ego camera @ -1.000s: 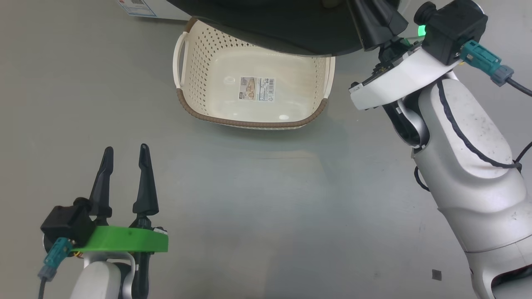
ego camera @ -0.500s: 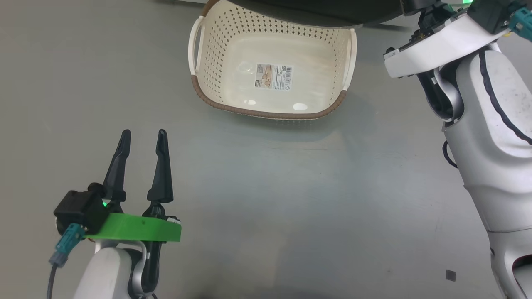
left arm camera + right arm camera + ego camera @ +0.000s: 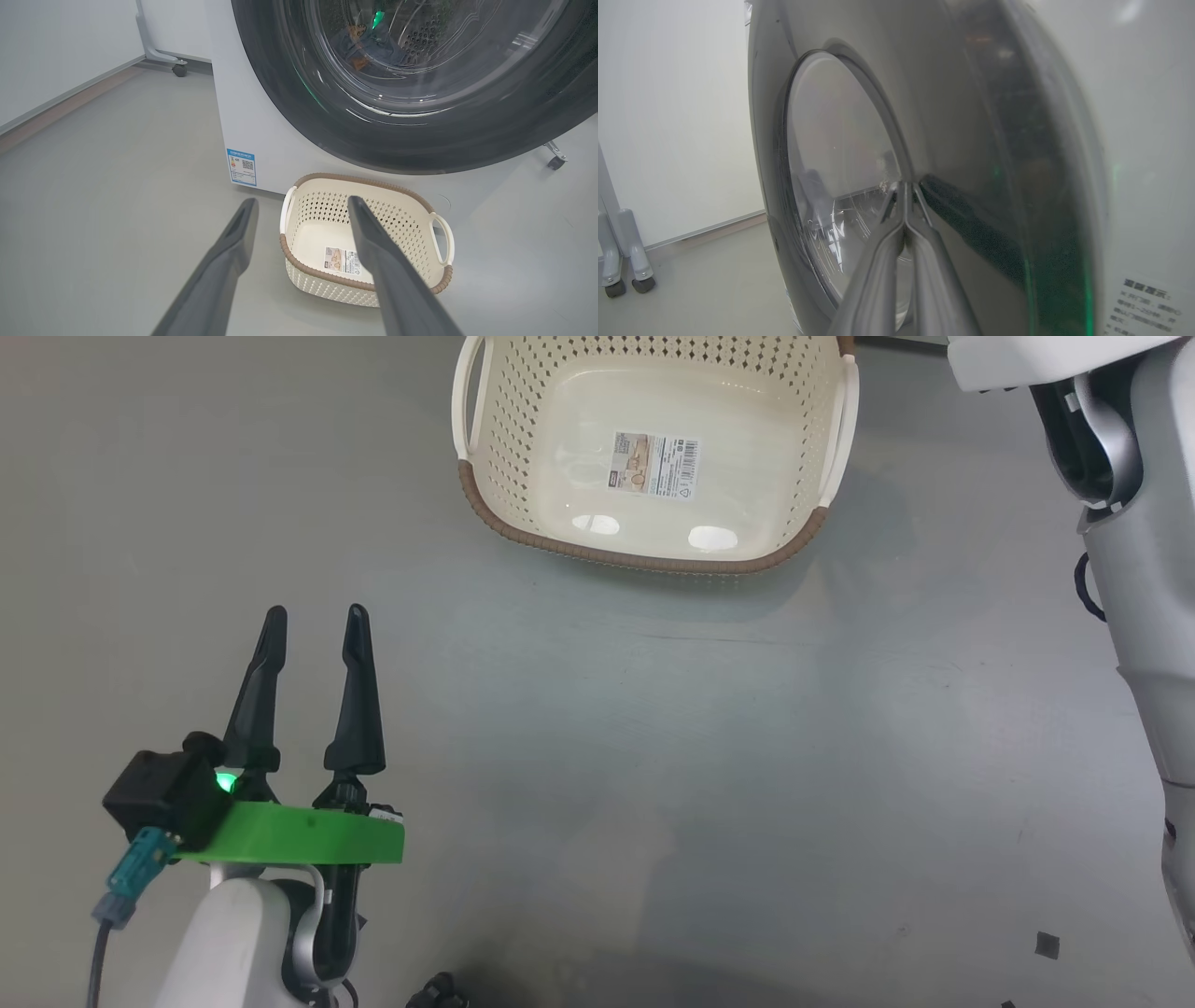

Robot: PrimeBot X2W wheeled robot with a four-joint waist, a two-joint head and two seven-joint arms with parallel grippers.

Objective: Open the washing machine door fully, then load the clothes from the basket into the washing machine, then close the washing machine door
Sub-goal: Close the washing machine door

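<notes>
right hand (image 3: 903, 185) is pinched shut with nothing between its fingers (image 3: 878, 261). the tips sit on the glossy black rim of the washing machine door (image 3: 971, 210), right where the rim meets the glass bowl, and they seem to touch it.

the door looks swung against the front of the washing machine (image 3: 261, 135), but i cannot tell whether the latch has caught. that is the main worry. two narrow tips on a slick curved rim could skid onto the glass if the push comes at a slant. the door would then stay ajar or drift back out. a push made too near the hinge side might also lack the force to click it home.

the clothes (image 3: 359, 44) show through the glass, lying inside the drum. the basket (image 3: 644, 560) stands empty on the floor (image 3: 653, 784) just in front of the machine, under the door's lower edge, with only its sticker (image 3: 655, 465) showing on the bottom. loading looks done, and closing is the step in hand.

the right forearm (image 3: 1148, 569) reaches up and forward past the basket toward the door. left hand (image 3: 316, 612) hangs low over the floor, well apart from the basket, spread wide and empty, pointing toward the machine.
</notes>
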